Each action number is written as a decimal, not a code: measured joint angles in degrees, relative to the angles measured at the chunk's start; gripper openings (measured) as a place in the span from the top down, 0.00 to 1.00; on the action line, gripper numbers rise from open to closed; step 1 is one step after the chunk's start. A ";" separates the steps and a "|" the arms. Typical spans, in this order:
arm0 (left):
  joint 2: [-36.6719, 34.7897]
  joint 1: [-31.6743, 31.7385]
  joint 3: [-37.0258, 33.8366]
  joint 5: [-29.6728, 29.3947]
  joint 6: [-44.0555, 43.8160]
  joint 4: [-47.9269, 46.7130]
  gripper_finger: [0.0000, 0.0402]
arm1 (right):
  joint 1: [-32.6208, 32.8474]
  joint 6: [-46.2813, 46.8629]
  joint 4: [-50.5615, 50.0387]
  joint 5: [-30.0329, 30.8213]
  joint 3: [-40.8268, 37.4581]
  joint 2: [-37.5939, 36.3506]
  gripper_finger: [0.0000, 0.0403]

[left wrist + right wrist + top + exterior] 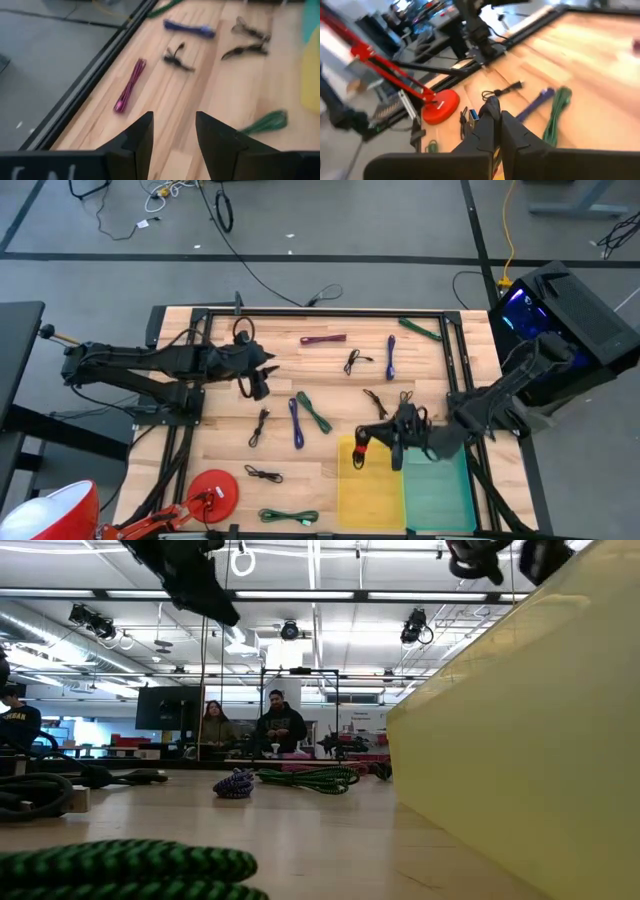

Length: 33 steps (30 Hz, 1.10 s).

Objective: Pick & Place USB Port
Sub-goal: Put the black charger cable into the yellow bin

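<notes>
Several coiled USB cables lie on the wooden table: magenta (pixel 322 338), blue (pixel 390 355), blue (pixel 296 422) beside green (pixel 315 412), and several black ones (pixel 356 361). My left gripper (pixel 256 380) is open and empty above the table's left middle; its wrist view (pixel 172 132) shows bare wood between the fingers. My right gripper (pixel 366 442) is above the far left corner of the yellow bin (pixel 372 490), shut on a black cable (pixel 378 428). A small red bit (pixel 360 450) shows by its fingertips. My right gripper pinches a dark piece of the black cable (pixel 492 103) between its two fingertips. The fingers slant down toward the table's left. The cable is lifted clear of the table, at the yellow bin's far edge. The fingers hide which part of the cable they hold.
A green bin (pixel 440 492) stands right of the yellow one. A red lamp base (pixel 213 490) sits at the near left, with a green cable (pixel 288 517) and a black cable (pixel 262 473) close by. A black frame (pixel 320 312) borders the table. People stand in the room behind (pixel 280 725).
</notes>
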 joint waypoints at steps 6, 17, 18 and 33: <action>-0.62 -0.08 -0.02 -0.89 -3.24 -4.76 0.62 | 5.89 14.08 -0.30 5.71 -0.02 7.69 0.99; -0.59 -0.13 -2.88 -0.25 -9.13 -7.31 0.62 | 7.86 28.12 0.08 2.90 -0.02 16.30 0.99; -0.59 -0.13 -3.24 0.14 -9.75 -7.33 0.62 | 8.07 28.92 0.21 2.62 -0.02 16.87 0.99; -0.57 -0.76 -5.77 0.17 -12.00 -6.79 0.62 | 7.67 21.16 7.52 -2.26 0.00 18.99 0.73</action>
